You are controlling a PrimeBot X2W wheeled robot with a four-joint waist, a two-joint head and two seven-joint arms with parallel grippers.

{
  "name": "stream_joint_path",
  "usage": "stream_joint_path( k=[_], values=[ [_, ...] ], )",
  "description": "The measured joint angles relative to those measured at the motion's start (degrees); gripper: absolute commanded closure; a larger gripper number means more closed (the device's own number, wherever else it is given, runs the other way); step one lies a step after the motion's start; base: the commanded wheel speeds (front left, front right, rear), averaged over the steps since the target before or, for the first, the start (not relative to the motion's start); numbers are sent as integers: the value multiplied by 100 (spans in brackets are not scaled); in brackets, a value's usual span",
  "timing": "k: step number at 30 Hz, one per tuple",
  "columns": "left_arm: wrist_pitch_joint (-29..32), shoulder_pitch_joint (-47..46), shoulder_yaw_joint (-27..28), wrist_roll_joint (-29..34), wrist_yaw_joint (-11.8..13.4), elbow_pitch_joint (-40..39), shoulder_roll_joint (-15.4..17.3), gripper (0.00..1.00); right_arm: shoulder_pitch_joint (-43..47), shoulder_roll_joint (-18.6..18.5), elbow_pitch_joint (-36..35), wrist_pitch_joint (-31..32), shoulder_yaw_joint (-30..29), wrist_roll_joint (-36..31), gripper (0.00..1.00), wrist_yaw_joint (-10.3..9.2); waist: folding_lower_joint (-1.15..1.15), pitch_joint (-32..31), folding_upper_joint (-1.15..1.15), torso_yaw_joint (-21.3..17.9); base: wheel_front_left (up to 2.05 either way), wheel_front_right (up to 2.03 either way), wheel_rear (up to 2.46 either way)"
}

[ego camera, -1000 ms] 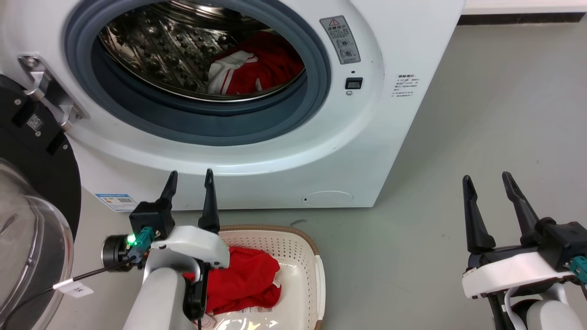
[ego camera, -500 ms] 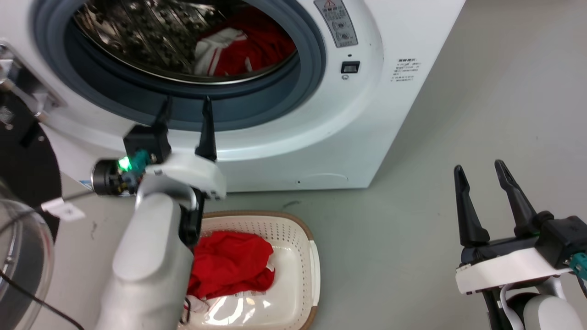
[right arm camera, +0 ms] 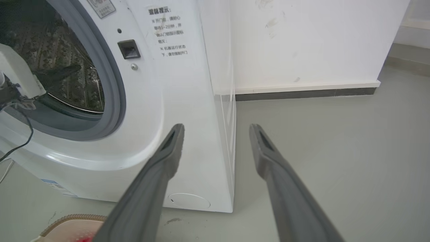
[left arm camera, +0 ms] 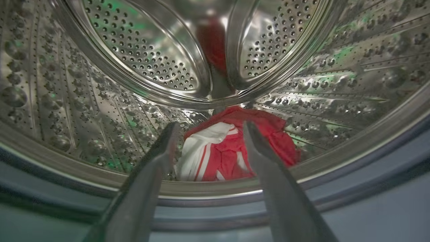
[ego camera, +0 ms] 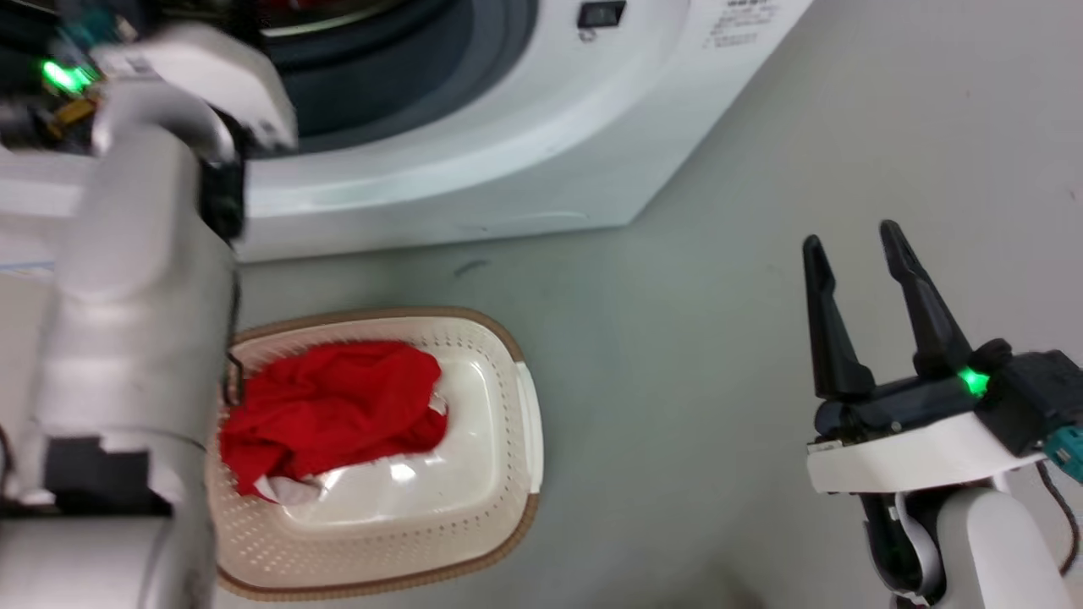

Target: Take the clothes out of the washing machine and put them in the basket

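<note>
Left tool point(left arm camera: 211, 126) advanced past gasket point(left arm camera: 362, 196) edge, fingers point(left arm camera: 147, 181) apart.

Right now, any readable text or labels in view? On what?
"温馨提示:" heads the notice sticker on the washing machine front.
Its smaller Chinese lines below: too small to quote surely.
Grey sticker by the porthole: cut off, unreadable.
Blue label low on the front: too small.

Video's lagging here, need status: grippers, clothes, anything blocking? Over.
Left gripper open at drum mouth, lined up on striped red garment, short of it. Right gripper open, empty, beside the machine. One red garment in basket. Nothing in the way.
</note>
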Motion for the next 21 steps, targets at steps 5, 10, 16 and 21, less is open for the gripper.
stream_joint_path(
  k=[5, 10, 16, 21],
  values=[
    [361, -870, 3, 90, 65, 405, 422, 0, -262, 1, 200, -188, 227, 169, 0, 0, 1, 534, 0, -297, 0, 0, 0],
    [894, -1699, -92, 207, 25, 681, 811, 0, -432, -2, 455, -345, 438, 416, 0, 0, 1, 973, 0, -661, 0, 0, 0],
    [1914, -2658, -391, 493, -87, 961, 1252, 0, -591, -3, 727, -431, 700, 698, 0, -1, 0, 1481, 0, -1159, 0, 0, 0],
    [2616, -3066, -582, 698, -82, 1133, 1541, 0, -674, -1, 773, -457, 882, 857, 0, 0, 1, 1759, 0, -1462, 0, 0, 0]
  ],
)
